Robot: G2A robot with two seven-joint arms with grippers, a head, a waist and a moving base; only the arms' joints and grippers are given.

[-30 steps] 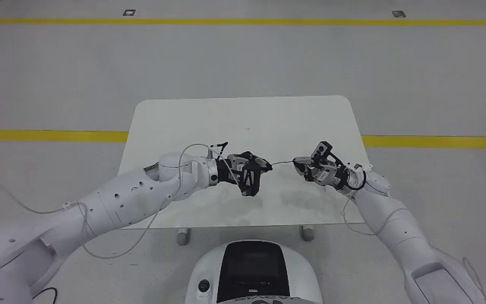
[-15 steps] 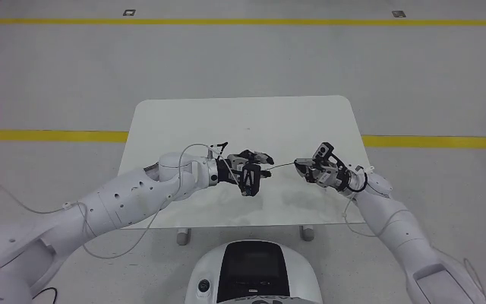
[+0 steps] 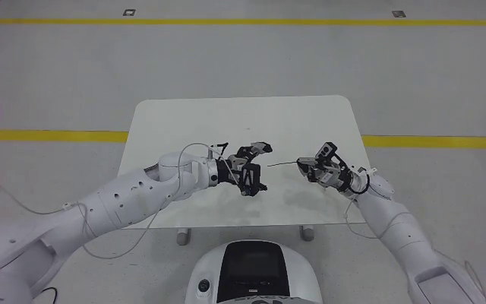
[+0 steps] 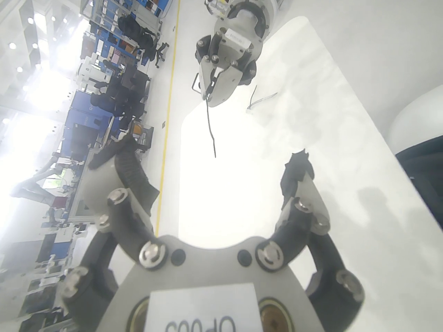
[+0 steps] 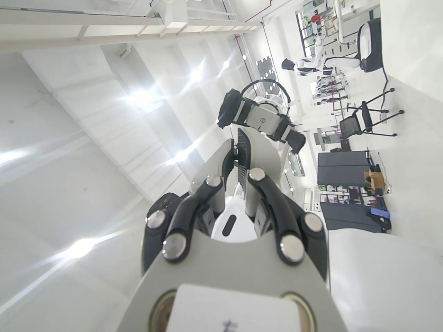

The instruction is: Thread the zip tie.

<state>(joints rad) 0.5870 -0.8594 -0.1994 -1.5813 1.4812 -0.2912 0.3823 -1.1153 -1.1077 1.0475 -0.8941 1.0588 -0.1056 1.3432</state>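
Note:
A thin black zip tie (image 3: 284, 162) (image 4: 210, 126) is held at one end by my right gripper (image 3: 302, 162) (image 4: 207, 96), which is shut on it above the table's right half. Its free end points toward my left gripper (image 3: 262, 166) (image 4: 214, 160) and stops a short way from it. The left gripper hovers over the middle of the white table (image 3: 228, 121), open, with nothing between its fingers (image 4: 128, 164). In the right wrist view the right gripper (image 5: 236, 148) has its fingers pressed together, and the left gripper (image 5: 259, 120) faces it farther off.
A short white wire piece (image 4: 263, 100) lies on the table near the right gripper. The table's front edge runs just under both arms. The far half of the tabletop (image 3: 243, 114) is bare.
The left gripper has opened and let go of the zip tie's tip. The right gripper has drawn slightly to the right, leaving a gap between the tie's free end and the left gripper.

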